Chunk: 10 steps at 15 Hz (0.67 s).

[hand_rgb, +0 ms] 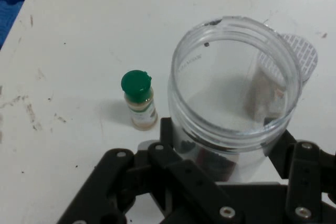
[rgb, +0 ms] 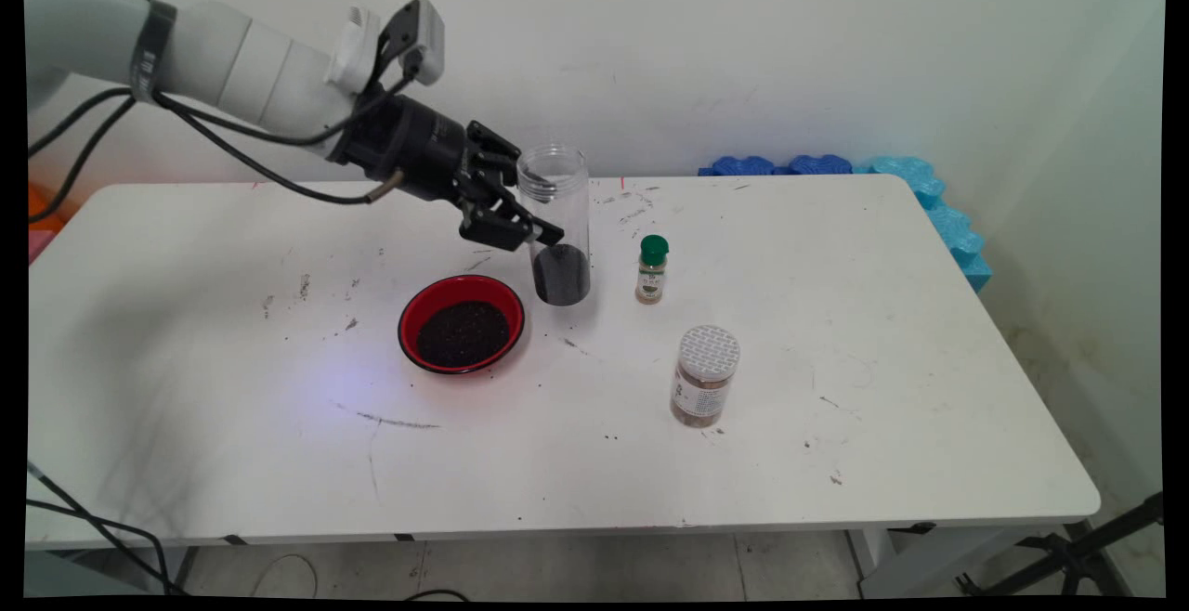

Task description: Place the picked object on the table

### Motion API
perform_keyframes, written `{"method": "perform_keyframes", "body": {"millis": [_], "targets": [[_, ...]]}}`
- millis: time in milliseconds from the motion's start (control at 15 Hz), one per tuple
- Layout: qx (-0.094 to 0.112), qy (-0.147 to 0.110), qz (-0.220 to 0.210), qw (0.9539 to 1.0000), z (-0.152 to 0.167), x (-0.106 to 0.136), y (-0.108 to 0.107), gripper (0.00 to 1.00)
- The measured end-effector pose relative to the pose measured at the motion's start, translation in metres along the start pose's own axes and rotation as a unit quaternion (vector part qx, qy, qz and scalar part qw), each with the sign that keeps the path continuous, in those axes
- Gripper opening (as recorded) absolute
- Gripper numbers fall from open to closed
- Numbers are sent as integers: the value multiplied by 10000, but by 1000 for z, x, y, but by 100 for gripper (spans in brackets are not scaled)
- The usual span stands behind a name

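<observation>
Main view: the black gripper reaches in from the upper left and its two fingers are clamped on the clear plastic jar, one on each side of its wall about halfway up. The jar stands upright on the white table, open at the top, with a dark granular layer at its bottom. Just beside it, to the front left, sits a red bowl filled with dark grains. A small spice bottle with a green cap stands near the jar's right, and a wider jar with a white lid stands nearer the front edge.

Hand view: the gripper closes round the clear jar, whose open mouth faces the camera. The green-capped bottle stands to its left; the white-lidded jar shows partly behind it
</observation>
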Motion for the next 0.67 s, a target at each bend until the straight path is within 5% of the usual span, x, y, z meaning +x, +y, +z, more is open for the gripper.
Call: {"method": "perform_keyframes", "body": {"millis": [667], "targets": [[187,-84,84,9998,58,-7,14,0]]}}
